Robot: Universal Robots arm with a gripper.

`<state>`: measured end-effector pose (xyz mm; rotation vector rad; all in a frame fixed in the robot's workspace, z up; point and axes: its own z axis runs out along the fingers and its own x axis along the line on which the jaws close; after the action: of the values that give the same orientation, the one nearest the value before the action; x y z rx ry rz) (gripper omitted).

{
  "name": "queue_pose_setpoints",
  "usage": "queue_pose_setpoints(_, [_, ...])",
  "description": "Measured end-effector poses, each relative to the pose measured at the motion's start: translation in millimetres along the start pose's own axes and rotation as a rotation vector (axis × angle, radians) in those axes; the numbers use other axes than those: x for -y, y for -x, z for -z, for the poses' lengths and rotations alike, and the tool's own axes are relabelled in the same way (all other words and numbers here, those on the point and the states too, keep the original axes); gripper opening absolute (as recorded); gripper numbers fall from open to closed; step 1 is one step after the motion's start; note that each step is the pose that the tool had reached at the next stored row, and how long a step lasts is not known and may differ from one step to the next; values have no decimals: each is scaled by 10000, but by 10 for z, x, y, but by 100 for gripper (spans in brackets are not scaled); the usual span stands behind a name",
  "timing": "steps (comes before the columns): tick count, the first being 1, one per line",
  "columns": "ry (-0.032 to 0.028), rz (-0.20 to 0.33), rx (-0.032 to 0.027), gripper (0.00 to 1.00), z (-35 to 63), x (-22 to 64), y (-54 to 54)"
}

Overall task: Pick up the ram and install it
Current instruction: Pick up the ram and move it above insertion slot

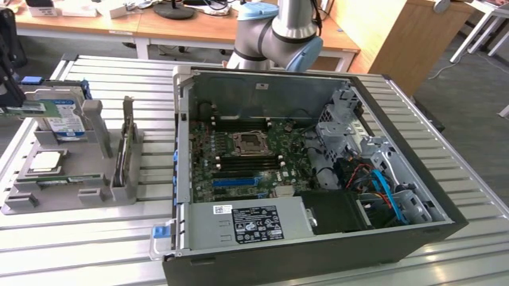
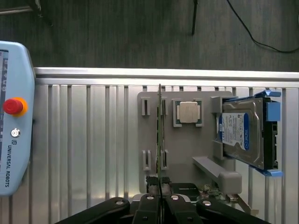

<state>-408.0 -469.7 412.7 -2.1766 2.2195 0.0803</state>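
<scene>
1. A grey tray (image 1: 47,204) stood on the slatted counter (image 1: 80,250) at the exterior view's left. It held:
   - a hard drive (image 2: 243,133) with blue rails, leaning in a stand;
   - a square silver CPU (image 2: 188,112) in a recess;
   - an upright expansion card (image 1: 125,146);
   - 1 second memory stick (image 1: 71,179) lying in the rear slot.
2. An open computer case (image 1: 318,253) lay on its side, to the exterior view's right of the tray. Inside were:
   - a motherboard (image 1: 238,167) with its CPU socket (image 1: 250,144);
   - a power supply (image 1: 247,221) along the near wall;
   - blue and orange cables (image 1: 380,182) at the drive-bay end.
3. The gripper (image 2: 160,187) was narrowed almost fully, its 2 fingers clamped on the ram (image 2: 160,140).
4. In the wrist view the ram was seen edge-on as a thin green line. It ran straight out from between the fingertips and passed over the tray's 2 pairs of clips, just beside the CPU.
5. In the exterior view the held ram hung above the tray at that view's left edge. It was in front of the hard drive and well apart from the computer case.
6. A pale blue teach pendant (image 2: 16,116) with a red button lay at the counter's edge, apart from the tray.
</scene>
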Motion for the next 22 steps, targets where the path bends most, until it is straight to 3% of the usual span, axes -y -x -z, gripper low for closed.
queue_pose_setpoints(5, [0, 0, 0, 12, 64, -1, 4])
queue_pose_setpoints(14, [1, 1, 0, 12, 67, 0, 4])
queue_pose_setpoints(22, [2, 0, 0, 12, 68, 117, 6])
